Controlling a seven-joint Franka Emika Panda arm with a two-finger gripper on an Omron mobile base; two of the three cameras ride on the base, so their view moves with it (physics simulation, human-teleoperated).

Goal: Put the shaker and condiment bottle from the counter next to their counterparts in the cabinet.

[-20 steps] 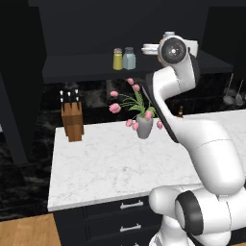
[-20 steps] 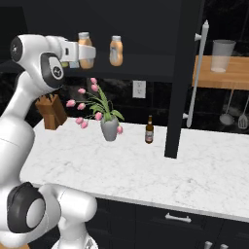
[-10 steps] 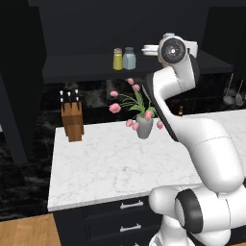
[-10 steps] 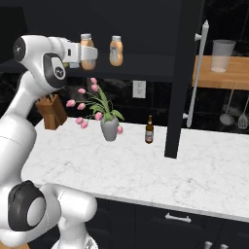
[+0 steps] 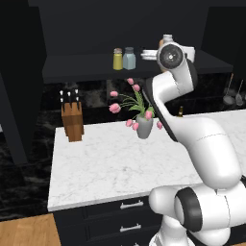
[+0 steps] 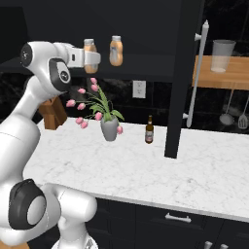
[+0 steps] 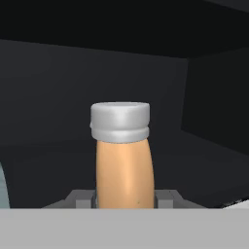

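Note:
My gripper (image 6: 90,58) is shut on the orange condiment bottle (image 6: 89,48), which stays upright at shelf height in the black cabinet (image 5: 77,67). In the hand view the bottle (image 7: 124,160) with its silver cap rises between my gripper's (image 7: 124,200) fingertips. A matching orange bottle (image 6: 115,51) stands on the shelf just to its right. Further left on the shelf, the pale blue-grey shaker (image 5: 129,58) stands close beside the yellow-green shaker (image 5: 117,59). I cannot tell whether the held bottle touches the shelf.
On the marble counter (image 5: 105,163) stand a vase of pink tulips (image 6: 110,127), a knife block (image 5: 72,120) and a thin brown bottle (image 6: 149,131). A tall black panel with a silver handle (image 6: 181,82) rises to the right. Utensils (image 6: 233,109) hang beyond it.
The gripper has edged slightly toward the shelved orange bottle, still holding its bottle. Nothing else has moved.

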